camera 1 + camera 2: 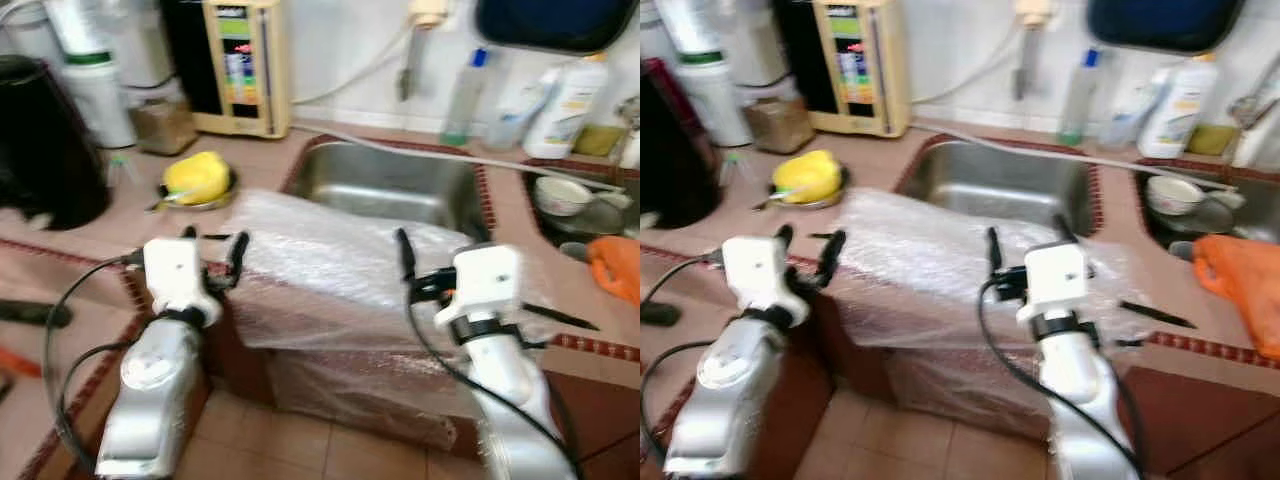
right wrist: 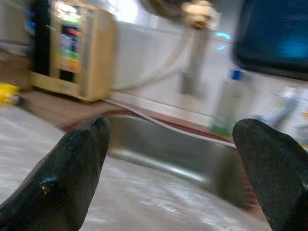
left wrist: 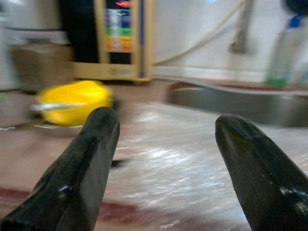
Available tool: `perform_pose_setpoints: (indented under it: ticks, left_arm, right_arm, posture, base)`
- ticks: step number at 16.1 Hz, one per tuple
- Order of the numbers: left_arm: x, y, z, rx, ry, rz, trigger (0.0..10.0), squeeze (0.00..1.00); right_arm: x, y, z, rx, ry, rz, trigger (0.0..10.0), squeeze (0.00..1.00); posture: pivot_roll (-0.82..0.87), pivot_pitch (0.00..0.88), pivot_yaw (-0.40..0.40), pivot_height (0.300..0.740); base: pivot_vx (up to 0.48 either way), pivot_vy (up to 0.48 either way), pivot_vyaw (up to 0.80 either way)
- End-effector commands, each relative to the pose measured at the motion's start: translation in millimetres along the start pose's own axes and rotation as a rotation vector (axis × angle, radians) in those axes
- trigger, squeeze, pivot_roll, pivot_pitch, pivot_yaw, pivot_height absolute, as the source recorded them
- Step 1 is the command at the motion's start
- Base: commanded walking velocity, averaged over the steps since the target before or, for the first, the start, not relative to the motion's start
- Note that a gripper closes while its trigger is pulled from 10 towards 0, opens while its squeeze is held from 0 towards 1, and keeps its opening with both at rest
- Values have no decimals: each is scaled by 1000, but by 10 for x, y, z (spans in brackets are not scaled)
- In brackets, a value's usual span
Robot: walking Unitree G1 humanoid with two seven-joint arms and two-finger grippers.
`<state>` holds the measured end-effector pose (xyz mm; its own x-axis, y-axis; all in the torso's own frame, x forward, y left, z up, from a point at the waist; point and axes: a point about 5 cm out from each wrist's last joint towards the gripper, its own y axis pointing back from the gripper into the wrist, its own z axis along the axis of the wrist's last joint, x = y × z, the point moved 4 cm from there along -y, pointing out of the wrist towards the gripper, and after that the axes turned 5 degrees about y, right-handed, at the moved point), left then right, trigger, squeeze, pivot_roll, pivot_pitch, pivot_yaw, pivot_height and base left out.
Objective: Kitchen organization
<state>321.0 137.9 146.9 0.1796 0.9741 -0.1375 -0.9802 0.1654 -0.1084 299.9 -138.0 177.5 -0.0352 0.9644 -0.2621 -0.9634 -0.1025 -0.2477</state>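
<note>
A sheet of clear bubble wrap (image 1: pixel 330 270) lies over the tiled counter in front of the steel sink (image 1: pixel 390 185) and hangs down over the counter's front edge. My left gripper (image 1: pixel 213 245) is open at the sheet's left edge, with nothing between its fingers (image 3: pixel 91 159). My right gripper (image 1: pixel 1028 238) is open above the sheet's right part and points toward the sink (image 2: pixel 168 149). A yellow object (image 1: pixel 197 177) sits in a small metal dish left of the sink.
A beige water unit (image 1: pixel 245 65) and a black appliance (image 1: pixel 45 140) stand at the back left. Bottles (image 1: pixel 570 105) line the wall. A second basin holds a white bowl (image 1: pixel 562 195). An orange bag (image 1: pixel 615 265) lies at the right, and a thin dark utensil (image 1: pixel 560 318) lies near the counter edge.
</note>
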Motion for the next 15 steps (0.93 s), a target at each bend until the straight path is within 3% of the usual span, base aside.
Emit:
perform_pose_setpoints:
  ticks: [1, 12, 15]
  left_arm:
    - [12, -6, 55, -14, -26, -6, 10000, 0]
    - [19, 18, 35, -4, -29, -2, 10000, 0]
    - [34, 29, 25, -1, -26, 22, 10000, 0]
  right_arm:
    - [3, -20, 18, -7, -15, -3, 10000, 0]
    - [16, -16, 3, -8, -18, -1, 10000, 0]
    - [18, -15, 3, -8, -17, 4, 10000, 0]
  posture:
    - [49, 13, 3, 740]
    - [54, 19, 3, 740]
    - [55, 23, 1, 740]
  base:
    - [356, 0, 0]
    - [350, 0, 0]
    - [0, 0, 0]
